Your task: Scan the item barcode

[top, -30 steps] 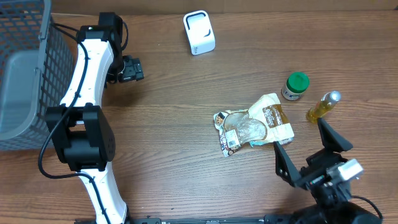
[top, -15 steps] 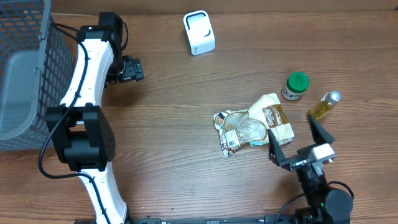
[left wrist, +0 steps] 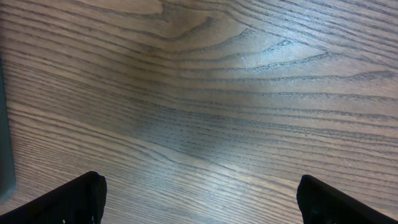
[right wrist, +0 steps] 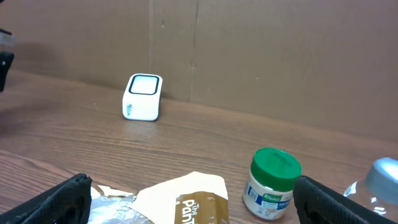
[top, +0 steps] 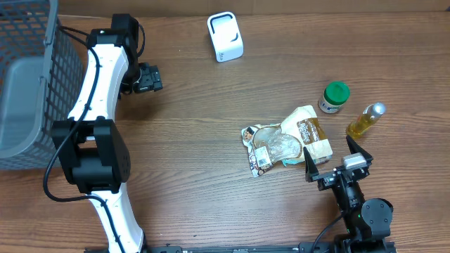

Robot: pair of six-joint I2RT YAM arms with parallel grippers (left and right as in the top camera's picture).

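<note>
Presently the right gripper (top: 332, 160) is seen with its jaws spread wide and nothing between them, poised just at five o'clock of the snack packet (top: 287, 140). The left gripper (top: 151, 79), likewise spread and empty, is held over bare table (left wrist: 205, 93) toward ten o'clock. The scanner (top: 225, 36) is set at twelve o'clock, well apart. A slip is to be feared: the crinkled packet may be pushed away rather than caught, or the jar (top: 335, 97) and bottle (top: 365, 121) nearby knocked over.

Crumpled packet (top: 285, 140), flat; white scanner (top: 225, 36) upright
</note>
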